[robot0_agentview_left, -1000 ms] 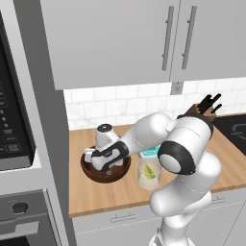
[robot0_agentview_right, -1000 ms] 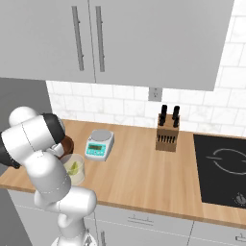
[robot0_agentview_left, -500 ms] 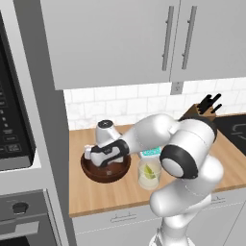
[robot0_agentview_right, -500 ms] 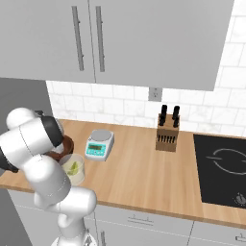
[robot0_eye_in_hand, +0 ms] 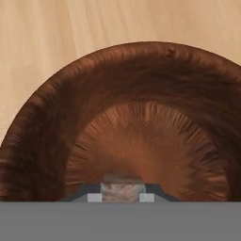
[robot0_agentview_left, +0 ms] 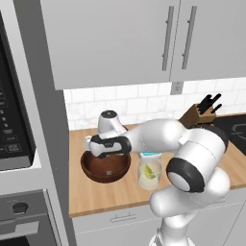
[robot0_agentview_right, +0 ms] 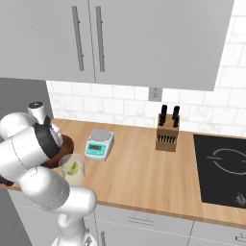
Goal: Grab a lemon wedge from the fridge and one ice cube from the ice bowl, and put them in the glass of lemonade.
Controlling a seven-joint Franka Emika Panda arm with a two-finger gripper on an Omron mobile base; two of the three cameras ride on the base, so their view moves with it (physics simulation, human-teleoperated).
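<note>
While the fingers [robot0_eye_in_hand: 121, 194] pinch the ice cube [robot0_eye_in_hand: 121, 189] over the ice bowl [robot0_eye_in_hand: 56, 122], it may slip before reaching the glass of lemonade [robot0_agentview_left: 149, 174] at 3 o'clock.

The arm [robot0_agentview_left: 192, 158] is showing glossy white, rounded shell segments, bulging like stacked spheres, with dark black rings banding the joints. A white cylindrical cap with a grey disc is topping the wrist. The hand is wearing a black band bearing faint pale markings. The pincer [robot0_eye_in_hand: 121, 194] is showing small dark tips with pale pads.
</note>
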